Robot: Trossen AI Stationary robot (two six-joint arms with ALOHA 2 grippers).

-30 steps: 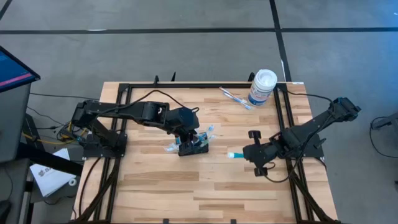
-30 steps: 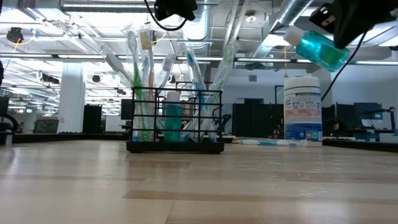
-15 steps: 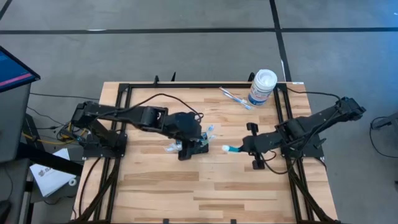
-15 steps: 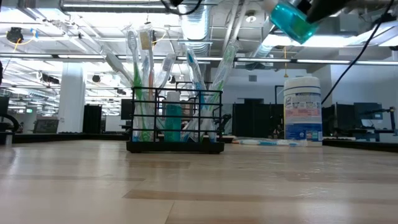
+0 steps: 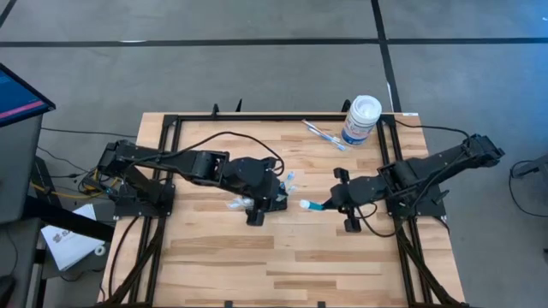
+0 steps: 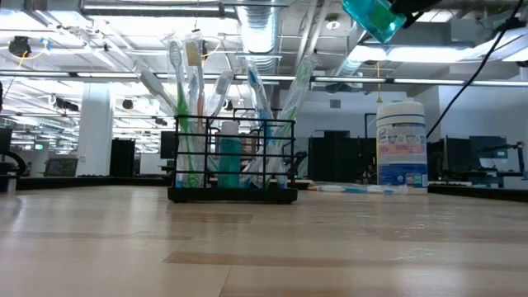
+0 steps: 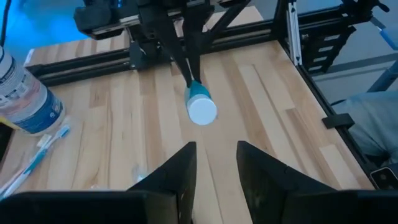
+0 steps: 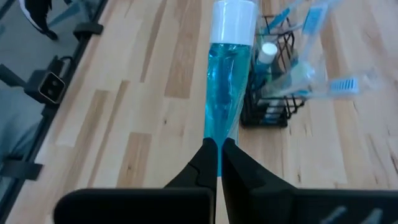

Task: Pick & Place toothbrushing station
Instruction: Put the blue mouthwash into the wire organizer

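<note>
The toothbrushing station (image 6: 233,161), a small black wire holder with several toothbrushes standing in it, rests on its base at mid-table (image 5: 279,192). My left gripper (image 5: 267,200) hovers above it, open (image 7: 214,168), with nothing between its fingers. My right gripper (image 5: 329,205) is to the station's right and high above the table. It is shut on a clear teal tube (image 8: 225,74) with a white cap (image 7: 202,111). The cap points toward the station (image 8: 273,93). My right gripper pinches the tube's flat tail end (image 8: 217,127) between its two fingers. The fingers come from the table's right, slanting down, in line with the tube. The tube is lifted clear of the table (image 6: 371,12), its capped end leading.
A white round canister (image 5: 360,120) stands at the far right, also seen in the low view (image 6: 402,144). Loose toothbrushes (image 5: 324,134) lie beside it. Black frame rails (image 5: 390,162) run along the table's sides and far edge.
My right gripper has carried the tube up and toward the table's left, closer to the station. My left gripper has risen a little above the station, shifted slightly toward the near edge and rolled about its own line. The station has stayed in place.
</note>
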